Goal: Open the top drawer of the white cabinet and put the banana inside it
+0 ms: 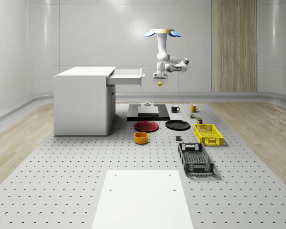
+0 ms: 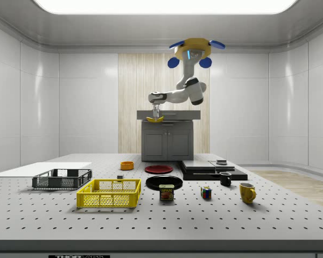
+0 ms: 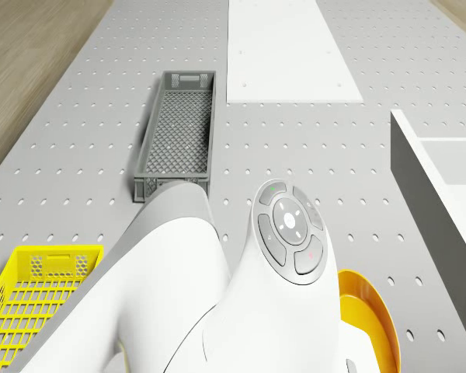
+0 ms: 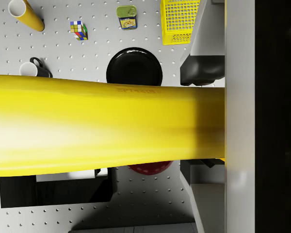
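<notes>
Hanging crosswise in pincer [image 2: 156, 114], yellow banana [image 2: 155, 120]

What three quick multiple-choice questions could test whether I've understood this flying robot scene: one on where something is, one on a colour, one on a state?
1. Where is the banana?
A. In the yellow crate
B. Held by the gripper, in the air just off the drawer's front
C. On the red plate

2. What colour is the plate beside the red plate?
A. Black
B. Blue
C. Green

3. How does the white cabinet's top drawer stand?
A. Shut
B. Missing
C. Pulled out

Answers: 1 B, the whole-scene view shows the banana hanging under the arm while the drone hovers above. 2 A, the black plate lies next to it. 3 C, the drawer juts from the cabinet.
</notes>
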{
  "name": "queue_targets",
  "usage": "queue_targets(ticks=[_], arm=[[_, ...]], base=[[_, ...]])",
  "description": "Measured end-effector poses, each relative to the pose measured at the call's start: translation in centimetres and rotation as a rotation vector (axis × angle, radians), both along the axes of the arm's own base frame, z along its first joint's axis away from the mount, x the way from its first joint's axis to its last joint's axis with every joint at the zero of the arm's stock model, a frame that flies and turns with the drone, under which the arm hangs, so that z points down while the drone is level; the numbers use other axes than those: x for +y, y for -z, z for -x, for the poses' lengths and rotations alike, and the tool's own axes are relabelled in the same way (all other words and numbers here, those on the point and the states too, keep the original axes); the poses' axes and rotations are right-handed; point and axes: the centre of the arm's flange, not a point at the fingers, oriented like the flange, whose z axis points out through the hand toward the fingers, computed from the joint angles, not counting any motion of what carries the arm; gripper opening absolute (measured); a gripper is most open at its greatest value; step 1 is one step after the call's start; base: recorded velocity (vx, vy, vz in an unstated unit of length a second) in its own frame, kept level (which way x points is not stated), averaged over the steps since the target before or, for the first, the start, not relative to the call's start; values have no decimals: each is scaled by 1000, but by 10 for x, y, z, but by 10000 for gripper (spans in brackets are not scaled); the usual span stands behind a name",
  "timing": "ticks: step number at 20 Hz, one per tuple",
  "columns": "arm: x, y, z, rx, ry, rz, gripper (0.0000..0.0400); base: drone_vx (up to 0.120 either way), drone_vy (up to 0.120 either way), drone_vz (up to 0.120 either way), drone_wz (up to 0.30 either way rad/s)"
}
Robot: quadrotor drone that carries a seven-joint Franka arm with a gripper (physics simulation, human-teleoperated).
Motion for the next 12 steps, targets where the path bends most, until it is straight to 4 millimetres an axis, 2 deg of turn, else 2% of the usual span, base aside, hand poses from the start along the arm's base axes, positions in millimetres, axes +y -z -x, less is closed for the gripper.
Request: queue_targets(ticks=[12], arm=[[0,0,0,0,0,0,200]], base=[[-120,0,120,0]])
